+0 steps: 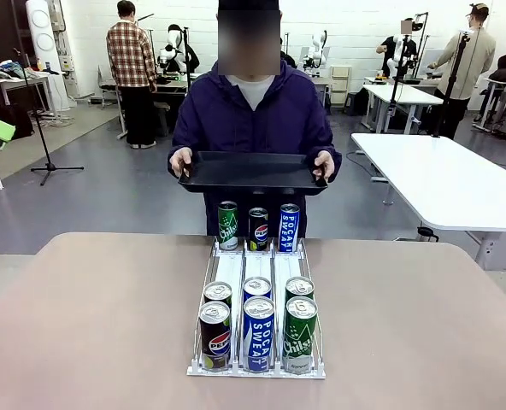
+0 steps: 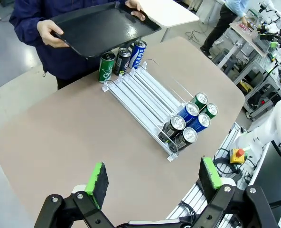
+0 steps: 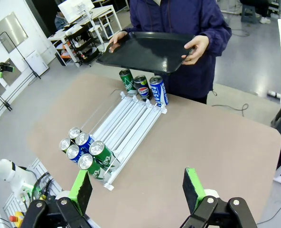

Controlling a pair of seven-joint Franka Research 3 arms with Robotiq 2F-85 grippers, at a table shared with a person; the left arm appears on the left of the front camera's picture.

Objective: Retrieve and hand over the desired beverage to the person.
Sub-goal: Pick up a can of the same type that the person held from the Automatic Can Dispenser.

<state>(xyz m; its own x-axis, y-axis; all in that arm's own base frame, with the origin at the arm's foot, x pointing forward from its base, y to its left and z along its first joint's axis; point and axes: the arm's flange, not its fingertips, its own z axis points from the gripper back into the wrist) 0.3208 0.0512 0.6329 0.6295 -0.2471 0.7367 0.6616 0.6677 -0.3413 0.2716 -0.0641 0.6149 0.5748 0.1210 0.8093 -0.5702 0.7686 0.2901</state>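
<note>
Nine cans untouched; left end effector and right end effector open, empty. Next: grasp one, though which seems unclear.

Person in navy hooded jacket, upright, with level black tray at waist

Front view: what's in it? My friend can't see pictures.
A person in a dark jacket holds a black tray with both hands beyond a tan table. A white three-lane rack holds six drink cans at its near end; three more cans stand by its far end.
</note>
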